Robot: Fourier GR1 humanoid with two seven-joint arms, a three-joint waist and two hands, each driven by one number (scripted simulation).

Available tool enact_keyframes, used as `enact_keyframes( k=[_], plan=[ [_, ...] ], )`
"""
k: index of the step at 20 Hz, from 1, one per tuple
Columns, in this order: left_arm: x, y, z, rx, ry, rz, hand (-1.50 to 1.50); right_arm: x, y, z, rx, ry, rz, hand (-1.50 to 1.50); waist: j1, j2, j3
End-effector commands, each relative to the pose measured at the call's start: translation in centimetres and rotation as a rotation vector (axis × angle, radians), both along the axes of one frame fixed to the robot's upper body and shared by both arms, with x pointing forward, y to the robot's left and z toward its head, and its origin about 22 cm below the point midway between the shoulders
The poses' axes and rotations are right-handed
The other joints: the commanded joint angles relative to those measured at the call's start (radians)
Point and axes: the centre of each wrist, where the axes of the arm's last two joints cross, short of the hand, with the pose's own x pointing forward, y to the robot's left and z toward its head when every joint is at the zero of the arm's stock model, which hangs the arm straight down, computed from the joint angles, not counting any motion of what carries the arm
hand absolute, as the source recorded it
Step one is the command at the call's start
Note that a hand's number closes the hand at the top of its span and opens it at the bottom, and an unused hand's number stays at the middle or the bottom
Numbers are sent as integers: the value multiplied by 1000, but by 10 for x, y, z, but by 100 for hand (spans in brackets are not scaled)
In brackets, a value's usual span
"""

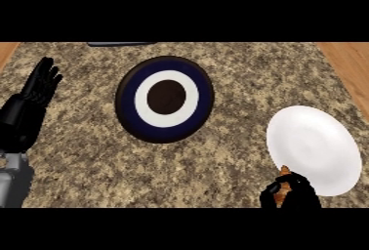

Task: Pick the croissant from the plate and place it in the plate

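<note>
A white plate (315, 149) lies at the right of the speckled counter, its surface bare. Just off its lower left rim my right hand (292, 195) is curled round the orange-brown croissant (285, 172), of which only small bits show between the fingers. A dark blue plate (165, 99) with a white ring and a dark centre lies near the middle of the counter, nothing on it. My left hand (36, 90) rests open at the left edge, fingers up.
A dark flat object (119, 44) shows partly at the counter's far edge. Wooden floor (349, 63) borders the counter at the right and far left. Speckled counter (238, 146) lies between the two plates.
</note>
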Motion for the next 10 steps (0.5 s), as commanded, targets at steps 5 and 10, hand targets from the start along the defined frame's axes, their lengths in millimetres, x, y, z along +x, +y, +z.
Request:
enact_keyframes(
  k=[5,10],
  plan=[
    [1,-13,-2,2,-10,-38,0,-31,74,80,71,-434,66,150,42,14,7],
    [4,-13,11,-1,-14,-59,0,-42,99,111,109,-547,154,150,66,18,9]
  ],
)
